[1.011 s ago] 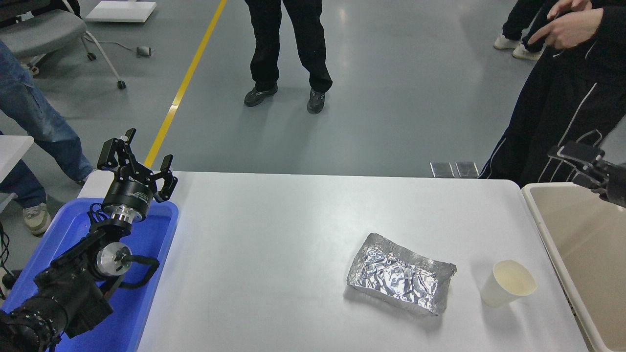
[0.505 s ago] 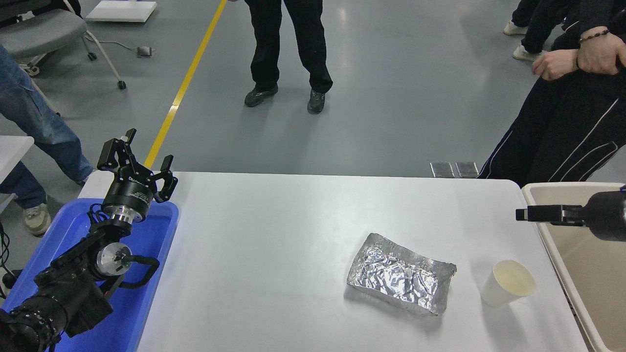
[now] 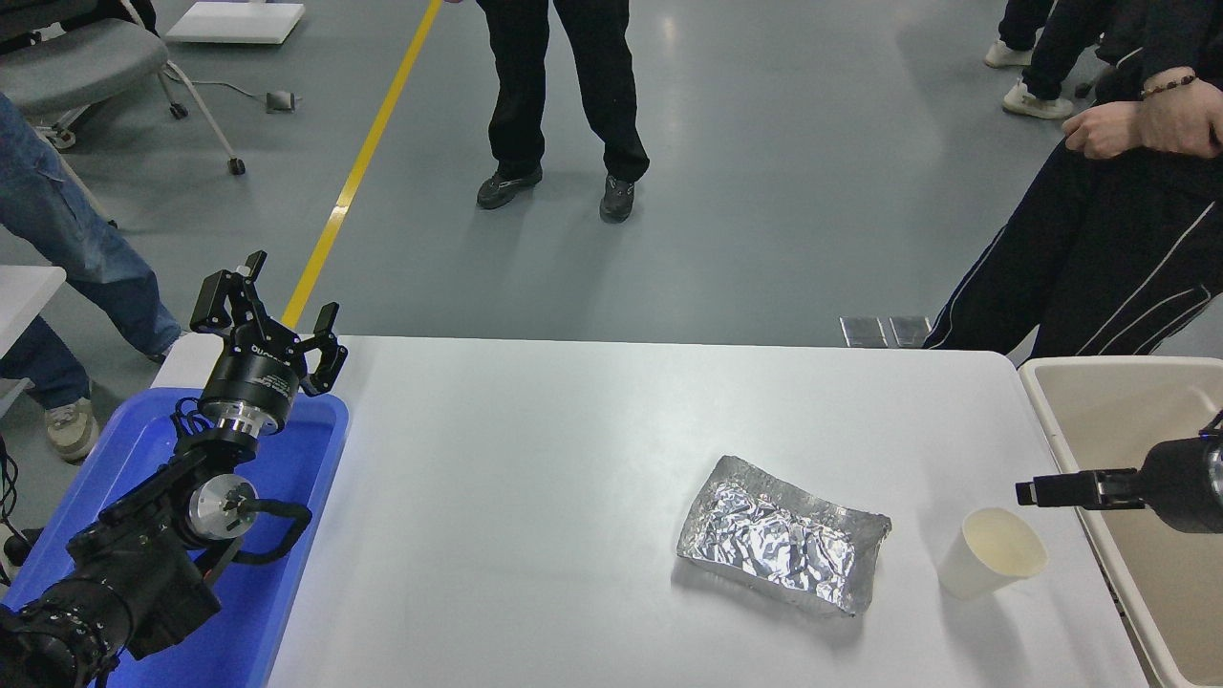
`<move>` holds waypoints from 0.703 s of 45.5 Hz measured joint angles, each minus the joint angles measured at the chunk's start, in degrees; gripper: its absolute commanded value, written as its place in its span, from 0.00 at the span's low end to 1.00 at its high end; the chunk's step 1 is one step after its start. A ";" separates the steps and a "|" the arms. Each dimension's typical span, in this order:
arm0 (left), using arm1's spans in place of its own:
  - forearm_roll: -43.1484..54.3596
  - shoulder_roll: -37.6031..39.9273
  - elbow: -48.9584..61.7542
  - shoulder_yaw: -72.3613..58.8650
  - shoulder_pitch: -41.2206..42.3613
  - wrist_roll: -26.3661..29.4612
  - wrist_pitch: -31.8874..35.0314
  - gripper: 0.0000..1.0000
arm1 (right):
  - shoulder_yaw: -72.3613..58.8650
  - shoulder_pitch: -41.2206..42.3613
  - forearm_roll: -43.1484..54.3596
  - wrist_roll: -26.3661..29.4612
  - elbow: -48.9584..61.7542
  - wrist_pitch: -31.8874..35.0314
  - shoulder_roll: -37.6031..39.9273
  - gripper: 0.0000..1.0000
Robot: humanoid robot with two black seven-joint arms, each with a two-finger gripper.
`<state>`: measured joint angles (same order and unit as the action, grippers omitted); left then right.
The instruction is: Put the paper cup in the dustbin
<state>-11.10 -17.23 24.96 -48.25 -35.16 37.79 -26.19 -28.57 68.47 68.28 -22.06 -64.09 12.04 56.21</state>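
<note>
The paper cup stands upright on the white table near its right edge, mouth tilted toward me. The beige dustbin sits just right of the table, partly cut off by the picture's edge. My right gripper comes in from the right edge over the dustbin's rim, pointing left, seen edge-on. Its tip hovers just above and behind the cup's rim, apart from it. My left gripper is parked open over the blue bin at the lower left.
A crumpled silver foil piece lies left of the cup. A blue bin sits at the table's left. A person in black stands behind the far right corner, others further back.
My right gripper has swung from the dustbin's far rim down and toward me, ending just above the cup. The cup, the foil and the left arm have not moved.
</note>
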 measured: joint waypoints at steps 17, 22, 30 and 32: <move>-0.01 0.00 0.00 0.00 0.00 0.00 0.00 1.00 | -0.04 -4.86 -0.04 0.07 2.73 -4.53 -4.37 0.98; 0.00 0.00 0.00 0.00 0.00 0.00 0.00 1.00 | -0.05 -6.38 -0.55 0.07 4.83 -5.48 -5.94 0.97; 0.01 0.00 0.00 0.00 0.00 0.00 0.00 1.00 | -0.07 -8.35 -1.76 0.02 8.11 -6.36 -8.03 0.89; 0.01 0.00 0.00 0.00 0.00 0.00 0.00 1.00 | -0.08 -8.81 -1.96 0.02 8.79 -6.54 -8.44 0.86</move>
<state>-11.09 -17.23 24.96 -48.25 -35.16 37.79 -26.19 -28.65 59.66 66.33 -22.04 -55.30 5.51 47.78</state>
